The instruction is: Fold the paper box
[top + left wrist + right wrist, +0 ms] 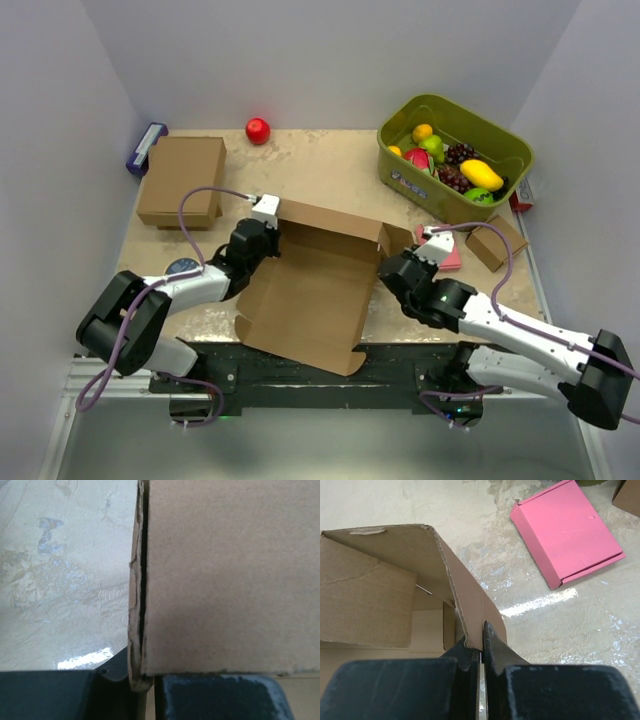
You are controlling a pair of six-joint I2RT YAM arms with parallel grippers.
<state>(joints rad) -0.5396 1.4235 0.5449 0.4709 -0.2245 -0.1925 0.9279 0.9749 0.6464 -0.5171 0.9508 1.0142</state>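
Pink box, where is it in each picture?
Top external: right of the middle, the pink box peeks out next to the small cube.
Left wrist: not in it.
Right wrist: top right, the pink box lies flat.
Shared landmark: the paper box shows in all three views.

The paper box (315,290) — plain brown corrugated cardboard, open on top — sits half-formed and slightly skewed in the middle of the table (320,165), toward its near edge. Its back wall and sides are raised; the wide front flap lies flat — tabs at its corners.
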